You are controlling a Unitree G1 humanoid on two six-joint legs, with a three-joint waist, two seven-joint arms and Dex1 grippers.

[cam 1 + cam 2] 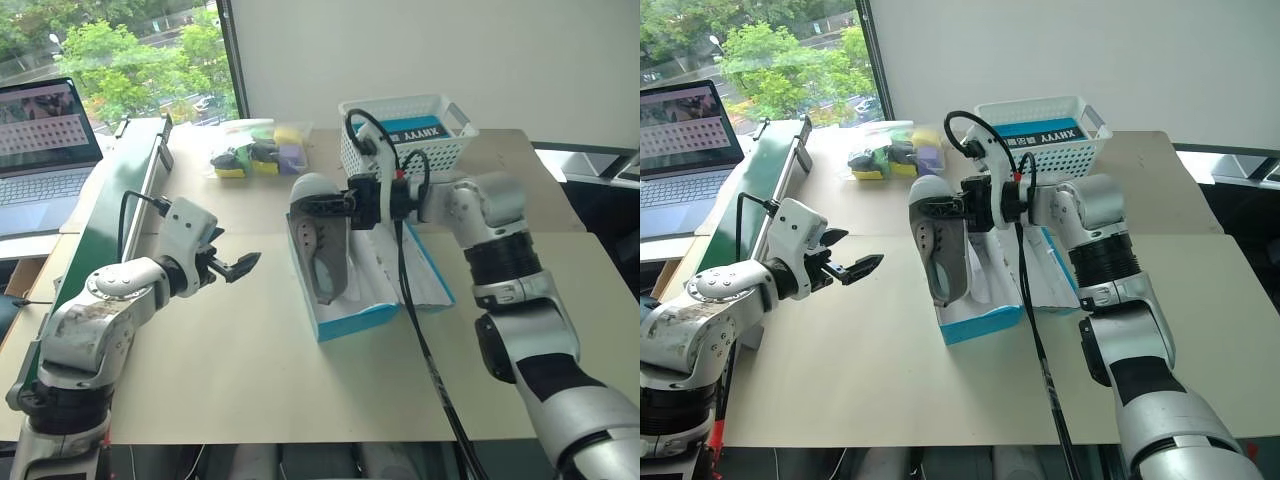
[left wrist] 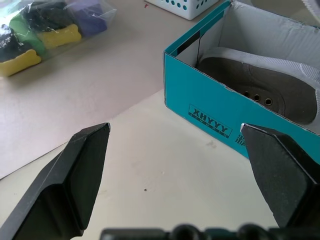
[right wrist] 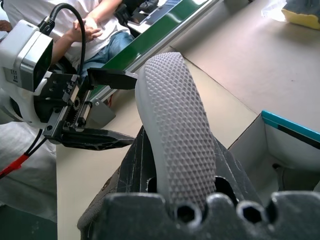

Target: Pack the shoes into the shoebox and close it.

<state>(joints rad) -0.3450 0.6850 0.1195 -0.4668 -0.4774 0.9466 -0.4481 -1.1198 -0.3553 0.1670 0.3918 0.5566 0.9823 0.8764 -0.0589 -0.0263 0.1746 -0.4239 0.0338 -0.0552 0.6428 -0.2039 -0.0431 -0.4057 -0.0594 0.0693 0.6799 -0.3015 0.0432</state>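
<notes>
Both head views look down and forward over the table (image 1: 250,380) from the near side. The left wrist view sits close, facing the blue box (image 2: 220,115); the right wrist view faces left along a shoe sole (image 3: 180,130).

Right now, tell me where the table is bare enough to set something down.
Free: the near table between the open left gripper and the shoebox, and the strip right of the box. Crowded: the back, with the bag of small items and the white basket. The right gripper holds a shoe above the box.
</notes>
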